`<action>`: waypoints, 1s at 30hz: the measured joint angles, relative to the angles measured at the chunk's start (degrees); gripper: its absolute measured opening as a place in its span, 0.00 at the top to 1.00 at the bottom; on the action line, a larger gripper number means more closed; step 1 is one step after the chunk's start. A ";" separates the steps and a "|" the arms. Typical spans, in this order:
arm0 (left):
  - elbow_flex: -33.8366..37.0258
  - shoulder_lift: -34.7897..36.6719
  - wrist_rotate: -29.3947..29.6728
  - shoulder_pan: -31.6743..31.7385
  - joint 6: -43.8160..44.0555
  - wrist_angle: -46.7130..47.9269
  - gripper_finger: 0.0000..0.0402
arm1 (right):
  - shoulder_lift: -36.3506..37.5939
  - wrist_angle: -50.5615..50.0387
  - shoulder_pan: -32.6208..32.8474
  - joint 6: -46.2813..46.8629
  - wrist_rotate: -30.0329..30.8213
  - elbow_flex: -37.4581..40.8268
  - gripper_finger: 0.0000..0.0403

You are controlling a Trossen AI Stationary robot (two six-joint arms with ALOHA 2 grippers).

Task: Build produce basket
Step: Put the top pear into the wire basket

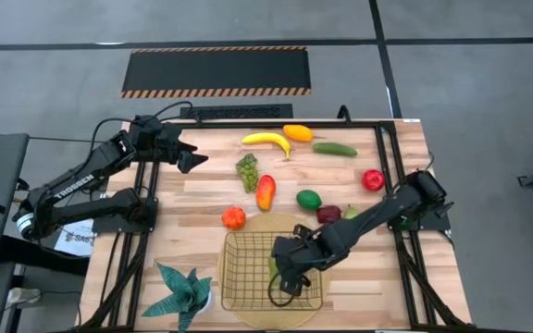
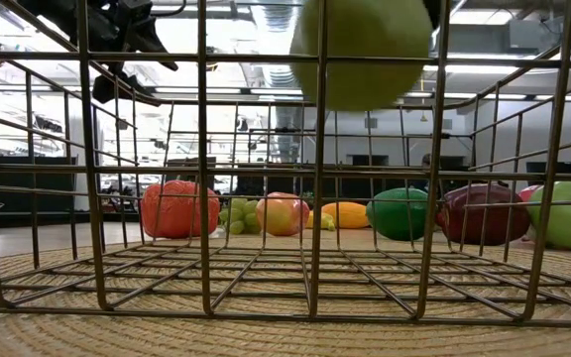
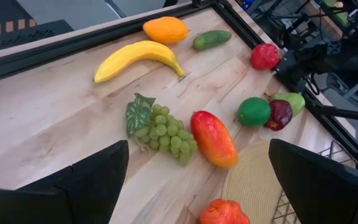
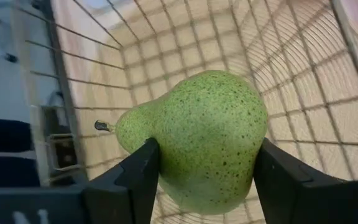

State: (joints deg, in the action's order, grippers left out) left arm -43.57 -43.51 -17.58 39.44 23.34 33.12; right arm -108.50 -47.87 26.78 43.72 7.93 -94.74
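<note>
Green and speckled, the pear (image 4: pixel 197 140) sits clamped between the two dark fingers (image 4: pixel 135 177) of the right hand (image 1: pixel 285 275), which hangs over the wire basket (image 1: pixel 248 242), inside its right side. From table level the pear shows as a green bulge up near the top of the mesh, clear of the basket floor, and the floor under it is bare grid. The basket stands on a round tan mat (image 1: pixel 336 301) at the near middle of the wooden tabletop (image 1: pixel 192 213), with a teal leafy plant (image 1: pixel 181 292) just to its left.

The left hand (image 1: pixel 192 159) is held above the far left part of the tabletop, fingers spread wide and holding nothing — well apart from the basket.

The rest of the produce lies loose beyond the basket. A tomato (image 1: pixel 234 217) is nearest its far left corner; a red-orange mango (image 1: pixel 266 191) and green grapes (image 1: pixel 247 171) lie past that. A lime (image 1: pixel 309 199), a dark red apple (image 1: pixel 328 214) and a green fruit (image 1: pixel 351 212) cluster beside the right arm, the last two touching. Along the far edge run a banana (image 1: pixel 266 141), an orange-yellow fruit (image 1: pixel 297 132) and a cucumber (image 1: pixel 334 148), and a red apple (image 1: pixel 373 179) rests near the right rail.

Open wood shows left of the grapes and on both near corners — roomiest on the left.
</note>
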 joint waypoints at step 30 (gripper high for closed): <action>0.00 0.00 2.92 0.04 -0.27 -0.02 0.07 | -0.55 -10.84 3.13 -19.85 -2.25 -0.02 0.39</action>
State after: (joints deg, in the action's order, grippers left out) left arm -43.57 -43.51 -14.65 39.48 23.07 33.10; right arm -109.05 -58.71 29.91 23.87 5.68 -94.76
